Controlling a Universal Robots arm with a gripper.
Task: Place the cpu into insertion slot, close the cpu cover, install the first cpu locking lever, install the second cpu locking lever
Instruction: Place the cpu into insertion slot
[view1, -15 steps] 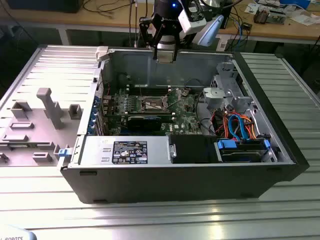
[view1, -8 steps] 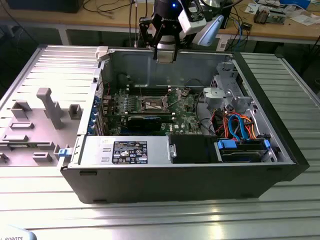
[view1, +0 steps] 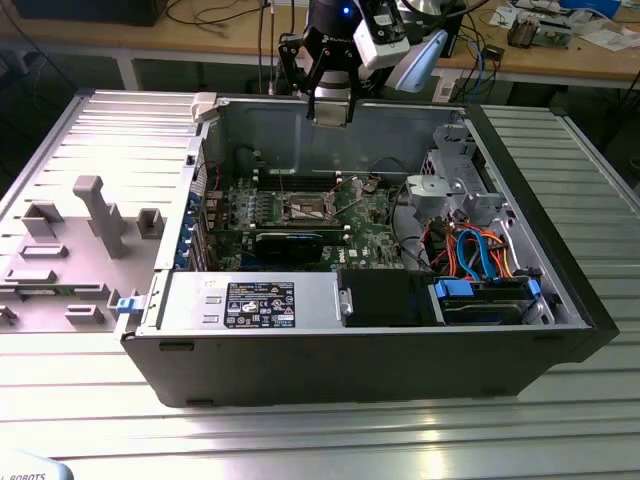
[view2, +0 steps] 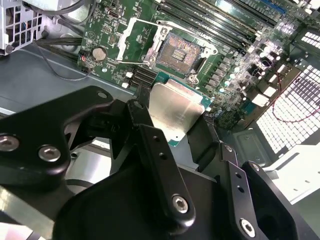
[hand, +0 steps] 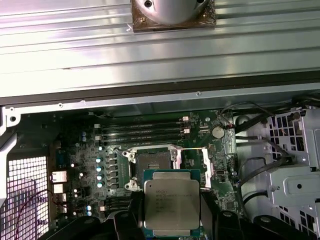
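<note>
My gripper (view1: 330, 108) hangs above the open computer case, over its back wall, shut on the cpu (view1: 330, 113). In both wrist views the cpu (view2: 172, 107) (hand: 171, 202) lies flat between my black fingers (view2: 141, 114), silvery top showing, green edge around it. Below and apart from it, the insertion slot (view2: 179, 50) (hand: 152, 162) (view1: 305, 210) sits bare on the green motherboard (view1: 365, 235), its dark centre exposed. The cpu cover (view2: 129, 29) (hand: 206, 170) is swung open beside the slot.
Long memory slots (hand: 145, 131) run beside the socket. A metal drive cage (view1: 445, 190) and orange and blue cables (view1: 480, 255) fill the case at the exterior view's right. A silver-grey power supply (view1: 385, 298) lines the front. A grey parts tray (view1: 75, 245) lies outside, at the exterior view's left.
</note>
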